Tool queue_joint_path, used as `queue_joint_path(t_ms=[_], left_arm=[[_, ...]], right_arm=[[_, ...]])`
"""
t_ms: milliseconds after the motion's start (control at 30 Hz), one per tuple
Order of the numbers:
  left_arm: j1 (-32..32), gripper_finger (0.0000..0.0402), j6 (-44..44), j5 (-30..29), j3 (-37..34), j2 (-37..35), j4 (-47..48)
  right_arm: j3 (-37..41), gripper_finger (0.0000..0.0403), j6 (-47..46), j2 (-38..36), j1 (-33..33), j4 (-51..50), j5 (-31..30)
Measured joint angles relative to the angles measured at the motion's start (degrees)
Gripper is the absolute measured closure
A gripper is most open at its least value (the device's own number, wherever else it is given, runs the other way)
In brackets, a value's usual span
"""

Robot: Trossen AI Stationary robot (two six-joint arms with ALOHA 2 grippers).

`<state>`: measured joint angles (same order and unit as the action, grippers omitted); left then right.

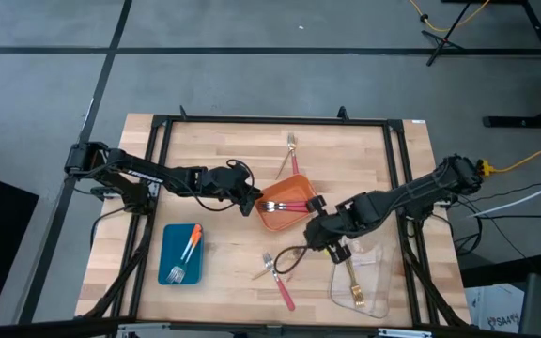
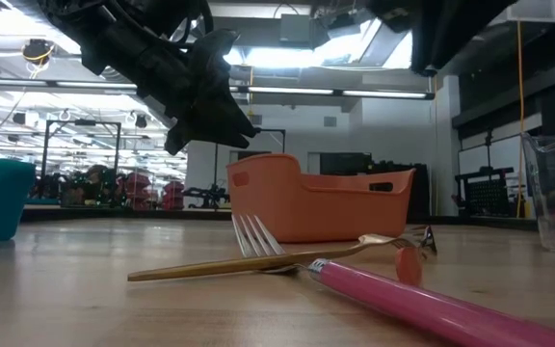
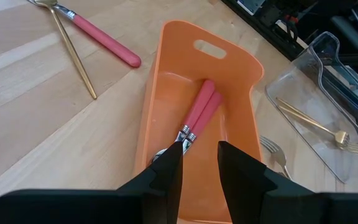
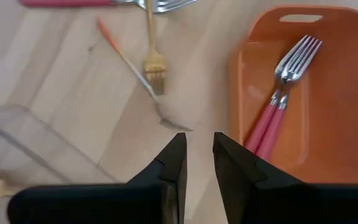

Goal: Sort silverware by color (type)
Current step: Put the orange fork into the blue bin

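Note:
Two pink-handled forks point(image 3: 199, 111) lie side by side in the orange tray point(image 1: 272, 222) at the table's middle. My left gripper point(image 3: 201, 163) hangs open over that tray's left end, nothing between its fingers. My right gripper point(image 4: 199, 149) stands open above bare wood between the orange tray and the clear tray point(image 1: 372, 289), which holds a gold fork point(image 1: 353, 282). Below it lie a gold fork point(image 4: 154, 62) and an orange-handled fork point(image 4: 135, 74). A pink-handled fork point(image 1: 285, 293) lies near the front edge. The blue tray point(image 1: 169, 253) holds orange-handled forks point(image 1: 190, 246).
A gold fork and a red-handled fork point(image 1: 289, 155) lie crossed on the wood beyond the orange tray's far side. A dark cable loops point(image 1: 289, 258) under my right arm near the loose forks. A black frame rail point(image 1: 280, 120) runs along the table's far edge.

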<state>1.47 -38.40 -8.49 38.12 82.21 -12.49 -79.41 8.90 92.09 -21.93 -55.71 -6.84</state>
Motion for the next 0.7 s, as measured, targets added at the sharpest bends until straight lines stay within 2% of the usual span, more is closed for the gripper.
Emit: queue_joint_path(t_ms=[400, 700], left_arm=[[0.01, 0.0308, 0.02, -0.02, -0.01, 0.00, 0.00], [0.01, 0.0308, 0.01, -0.68, -0.01, 0.00, -0.02]], right_arm=[[6.16, 0.0333, 9.65, 4.86, 1.81, 12.97, 6.00], [6.16, 0.0333, 11.09, 10.58, 2.86, 14.90, 14.43]])
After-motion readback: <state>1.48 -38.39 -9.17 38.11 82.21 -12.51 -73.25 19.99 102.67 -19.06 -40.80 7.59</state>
